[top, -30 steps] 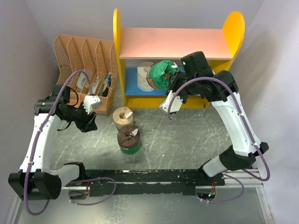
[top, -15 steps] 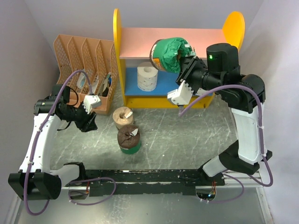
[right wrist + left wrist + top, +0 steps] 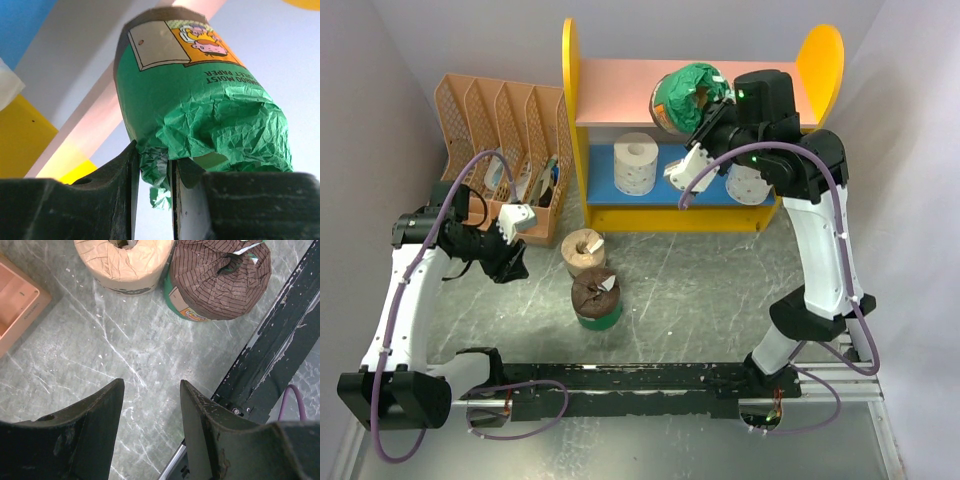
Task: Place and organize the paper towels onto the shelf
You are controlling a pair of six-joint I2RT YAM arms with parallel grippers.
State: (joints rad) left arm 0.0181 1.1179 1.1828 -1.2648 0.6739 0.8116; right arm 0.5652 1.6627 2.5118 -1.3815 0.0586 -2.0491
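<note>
My right gripper (image 3: 708, 108) is shut on the crumpled end of a green-wrapped roll (image 3: 684, 95) and holds it tilted over the pink upper board (image 3: 620, 90) of the yellow-sided shelf. The right wrist view shows the roll (image 3: 200, 95) with its green wrap pinched between the fingers of the gripper (image 3: 152, 157). Two white rolls stand on the blue lower board, one at the left (image 3: 636, 163) and one at the right (image 3: 750, 184), partly behind my arm. A tan roll (image 3: 584, 250) and a second green-wrapped brown roll (image 3: 596, 298) stand on the table. My left gripper (image 3: 151, 386) is open and empty, hovering to their left.
A peach slotted file organizer (image 3: 505, 125) holding some papers stands left of the shelf. A black rail (image 3: 640, 385) runs along the near edge. The left wrist view shows the tan roll (image 3: 125, 260) and the green-wrapped roll (image 3: 220, 280) touching each other.
My right arm has lifted the green-wrapped roll from in front of the lower tier to over the pink upper board. The right white roll came into view. The left arm has not moved.
</note>
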